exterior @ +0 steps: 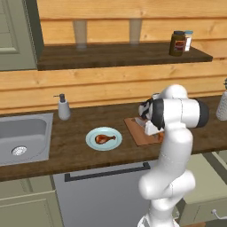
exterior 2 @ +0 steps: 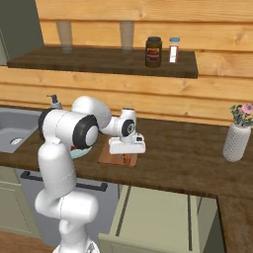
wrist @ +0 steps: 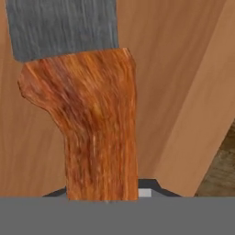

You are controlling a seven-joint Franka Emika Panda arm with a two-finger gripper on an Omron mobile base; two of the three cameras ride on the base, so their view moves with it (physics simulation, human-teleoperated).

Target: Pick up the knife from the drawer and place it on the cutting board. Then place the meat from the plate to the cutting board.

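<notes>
1. Wooden wall planks and a dark brown counter [exterior: 71, 146] form the setting; on this counter the cutting board [exterior: 133, 128] lies to the right of the plate [exterior: 94, 142], and the meat [exterior: 105, 139] rests on the plate.
2. The gripper [exterior 2: 129, 159] is seen low over the cutting board [exterior 2: 106, 159], and its jaws are closed on the wooden handle of the knife [wrist: 92, 133].
3. In the hand view the knife is shown very close above the board surface [wrist: 183, 92]; whether it touches the board cannot be told.
4. A risk is judged: if the jaws are opened while the knife is above the board, the knife may drop, bounce or slide off the near edge.
5. Another risk is judged: when the hand is lifted, a finger may drag the handle and turn the knife.
6. The long axis of the knife is seen running across the gripper's line of sight, the grey blade pointing away from the fingers and the handle end between them.
7. The direction of the blade on the counter cannot be read from the base views, since the hand covers it.
</notes>
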